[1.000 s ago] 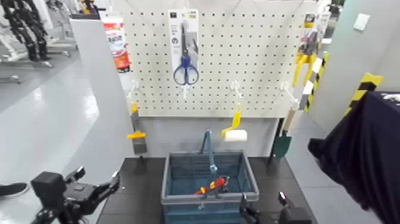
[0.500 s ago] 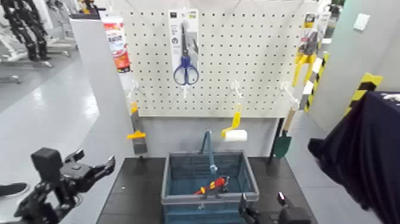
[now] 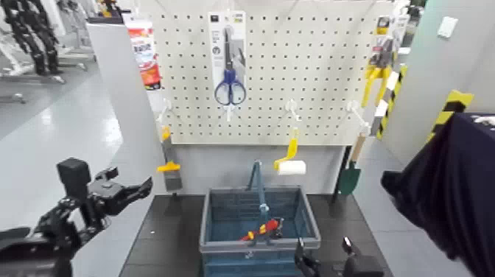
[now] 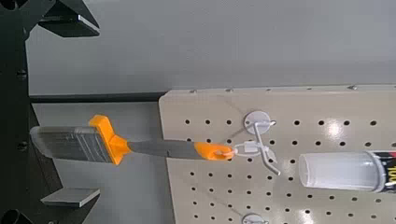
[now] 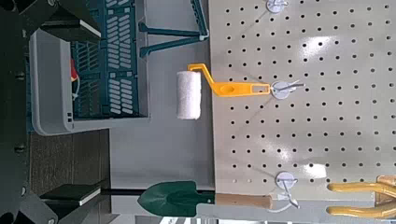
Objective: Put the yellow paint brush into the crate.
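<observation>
The yellow paint brush (image 3: 169, 160) hangs bristles-down from a hook at the lower left of the white pegboard. In the left wrist view it (image 4: 110, 143) shows an orange band, pale bristles and an orange end on the hook. My left gripper (image 3: 124, 186) is open, raised left of the brush and apart from it. The blue-grey crate (image 3: 259, 239) stands on the dark table below the pegboard, its hoop handle up; it also shows in the right wrist view (image 5: 93, 56). My right gripper (image 3: 323, 255) is open and empty, low, right of the crate's front.
A red-and-yellow tool (image 3: 264, 229) lies in the crate. On the pegboard hang blue scissors (image 3: 229, 70), a yellow-handled roller (image 3: 289, 159), a green trowel (image 3: 350, 175) and yellow tools (image 3: 378, 70). A dark draped cloth is at the right.
My left arm has moved forward, toward the hanging brush, with its gripper open. The right gripper, the crate and the brush have not moved.
</observation>
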`<act>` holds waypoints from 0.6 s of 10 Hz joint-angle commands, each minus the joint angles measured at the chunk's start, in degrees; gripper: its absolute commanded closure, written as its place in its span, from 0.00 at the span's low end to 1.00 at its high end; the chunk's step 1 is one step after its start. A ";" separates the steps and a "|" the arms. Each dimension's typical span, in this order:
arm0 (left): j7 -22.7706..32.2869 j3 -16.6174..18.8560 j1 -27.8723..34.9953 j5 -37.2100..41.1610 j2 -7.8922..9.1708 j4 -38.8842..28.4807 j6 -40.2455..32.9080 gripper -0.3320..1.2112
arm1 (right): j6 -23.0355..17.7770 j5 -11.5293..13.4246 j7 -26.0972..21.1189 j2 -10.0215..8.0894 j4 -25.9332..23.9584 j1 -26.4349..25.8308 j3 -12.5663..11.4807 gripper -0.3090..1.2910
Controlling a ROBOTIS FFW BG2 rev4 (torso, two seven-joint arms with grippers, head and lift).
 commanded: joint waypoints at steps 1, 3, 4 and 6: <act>-1.45 -3.73 -4.75 1.79 1.33 5.59 -0.47 0.28 | -0.16 -0.07 0.00 0.00 0.18 -0.19 0.17 0.28; -3.38 -5.57 -7.82 2.40 1.77 9.64 -1.09 0.28 | -0.25 -0.07 0.00 0.00 0.27 -0.28 0.26 0.28; -4.79 -6.45 -9.76 2.76 1.86 12.01 -1.53 0.28 | -0.25 -0.16 0.08 0.00 0.27 -0.37 0.26 0.28; -6.20 -8.21 -12.92 2.76 1.86 15.52 -2.49 0.28 | -0.33 -0.25 0.08 0.00 0.54 -0.63 0.52 0.28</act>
